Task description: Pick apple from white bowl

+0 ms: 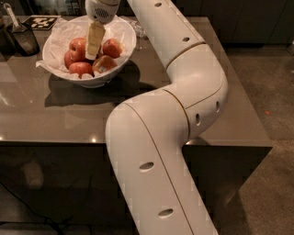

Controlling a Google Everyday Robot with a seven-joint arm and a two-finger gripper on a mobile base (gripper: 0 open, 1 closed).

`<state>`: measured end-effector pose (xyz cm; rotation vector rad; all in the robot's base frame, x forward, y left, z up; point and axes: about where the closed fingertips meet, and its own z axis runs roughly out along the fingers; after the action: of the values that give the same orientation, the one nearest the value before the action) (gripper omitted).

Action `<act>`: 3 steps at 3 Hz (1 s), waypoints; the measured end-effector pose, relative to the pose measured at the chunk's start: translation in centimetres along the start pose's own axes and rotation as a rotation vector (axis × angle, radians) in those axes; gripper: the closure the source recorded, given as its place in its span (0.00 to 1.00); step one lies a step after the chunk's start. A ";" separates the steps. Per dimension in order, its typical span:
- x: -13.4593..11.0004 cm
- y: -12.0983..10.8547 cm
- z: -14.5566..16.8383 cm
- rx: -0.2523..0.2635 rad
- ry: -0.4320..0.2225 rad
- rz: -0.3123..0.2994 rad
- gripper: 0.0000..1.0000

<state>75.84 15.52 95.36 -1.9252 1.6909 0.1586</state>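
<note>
Far-left back corner of bench (55, 105): dark container (23, 41), scoop (11, 13) standing in it, not target. Right of it, near back edge: white bowl (120, 64), paper lining (57, 34), about five red apples (80, 69) piled inside. Pincer (93, 54) points down into bowl, tip among apples; grip state cannot tell. Step, my read: grasp stage, nothing lifted clear. Next likely: secure one apple, lift straight up, avoid snagging paper. Arm (193, 92) fills right side.

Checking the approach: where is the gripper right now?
In the camera view's upper left, the cream gripper hangs inside the glossy white bowl, among red apples.
</note>
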 end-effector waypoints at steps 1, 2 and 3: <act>0.0 0.0 0.0 0.000 0.000 -0.001 0.00; -1.2 0.1 0.8 -0.003 0.024 -0.050 0.00; -1.8 0.5 1.7 -0.020 0.043 -0.094 0.00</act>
<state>75.53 17.88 94.55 -2.0317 1.6275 0.0995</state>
